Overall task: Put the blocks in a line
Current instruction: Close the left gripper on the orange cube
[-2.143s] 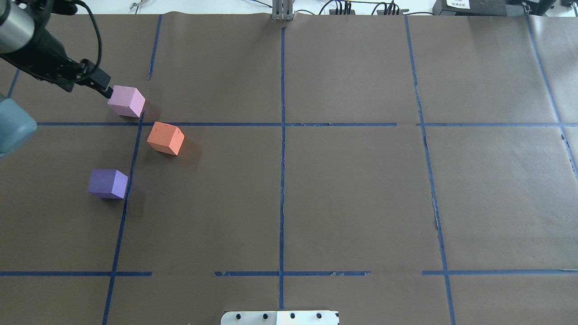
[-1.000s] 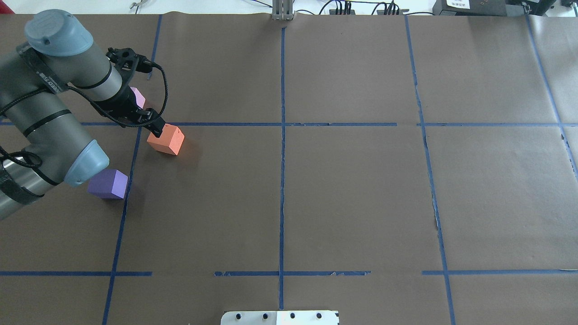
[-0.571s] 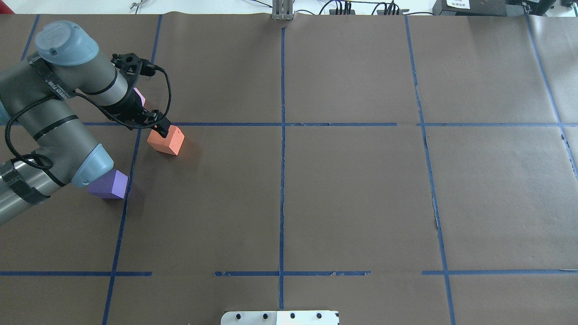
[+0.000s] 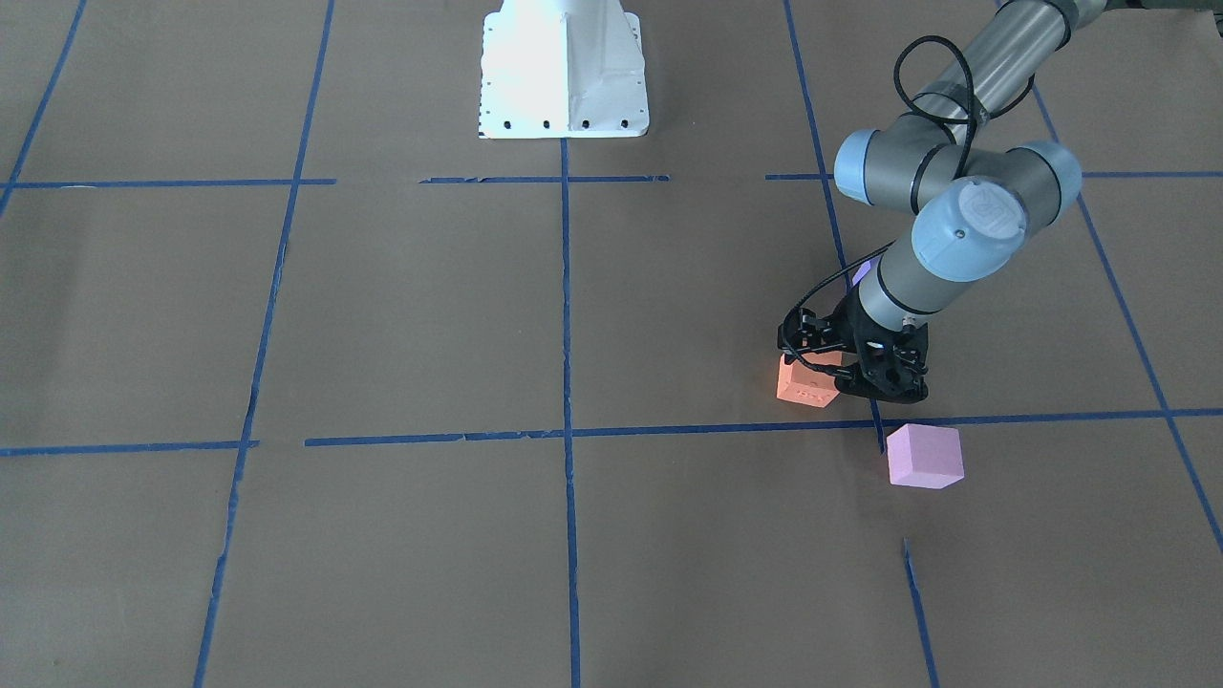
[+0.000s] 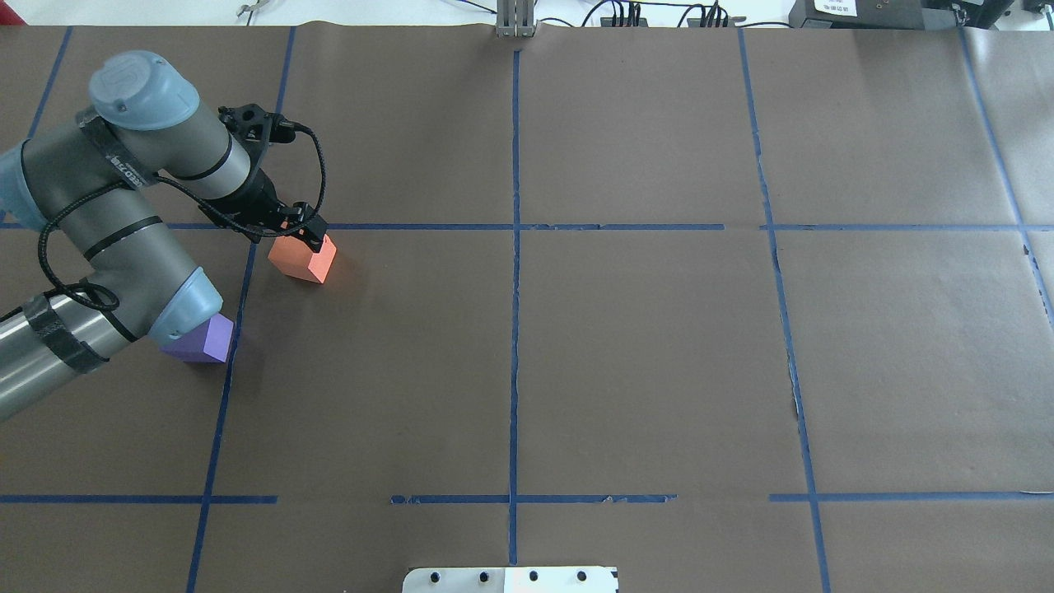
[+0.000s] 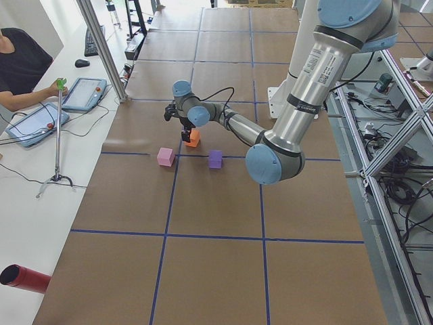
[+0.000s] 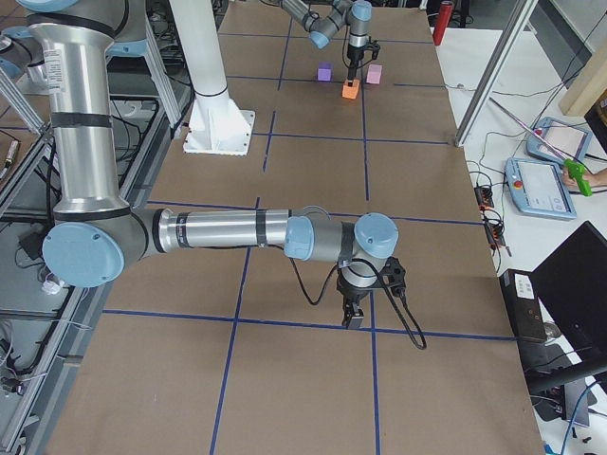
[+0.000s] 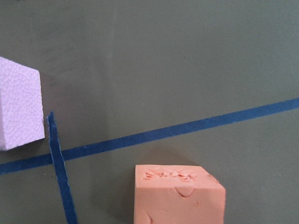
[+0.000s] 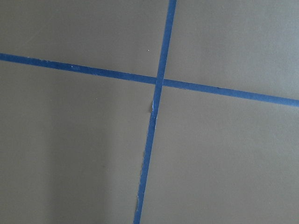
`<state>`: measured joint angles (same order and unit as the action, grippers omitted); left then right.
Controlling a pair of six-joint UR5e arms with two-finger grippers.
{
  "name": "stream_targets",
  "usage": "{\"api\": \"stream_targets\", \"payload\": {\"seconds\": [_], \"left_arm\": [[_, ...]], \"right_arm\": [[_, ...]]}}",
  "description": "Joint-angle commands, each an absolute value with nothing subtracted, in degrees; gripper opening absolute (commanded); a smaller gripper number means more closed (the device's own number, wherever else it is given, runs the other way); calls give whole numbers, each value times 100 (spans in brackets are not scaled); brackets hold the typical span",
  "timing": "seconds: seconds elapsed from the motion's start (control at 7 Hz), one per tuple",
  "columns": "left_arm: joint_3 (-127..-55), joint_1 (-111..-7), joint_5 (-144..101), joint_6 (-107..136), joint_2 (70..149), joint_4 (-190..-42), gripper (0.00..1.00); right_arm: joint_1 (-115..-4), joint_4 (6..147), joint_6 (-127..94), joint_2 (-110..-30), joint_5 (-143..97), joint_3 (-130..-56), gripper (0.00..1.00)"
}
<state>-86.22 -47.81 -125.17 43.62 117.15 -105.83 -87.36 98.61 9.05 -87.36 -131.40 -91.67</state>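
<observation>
Left pincer: low over orange block, open and empty
Pink block: near orange block
Purple block: near orange block, half-hidden by arm

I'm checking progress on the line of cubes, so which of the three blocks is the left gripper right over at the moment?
The orange block. The left gripper sits at its top, while the pink block and purple block lie apart from it.
</observation>
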Motion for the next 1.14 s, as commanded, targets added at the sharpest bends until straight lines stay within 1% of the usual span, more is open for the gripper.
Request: {"api": "stream_targets", "payload": {"seconds": [0.0,1.0], "left_arm": [[-8543,-4624,-12507,4403,11733,-10661,100],[-8280,-4579,-12498,4509,11725,-11064,100]], "right_arm": [[-8745,9861,914,-8736,-13140,-9167,100],[-8736,9861,905,-8736,-13140,-9167,100]]}}
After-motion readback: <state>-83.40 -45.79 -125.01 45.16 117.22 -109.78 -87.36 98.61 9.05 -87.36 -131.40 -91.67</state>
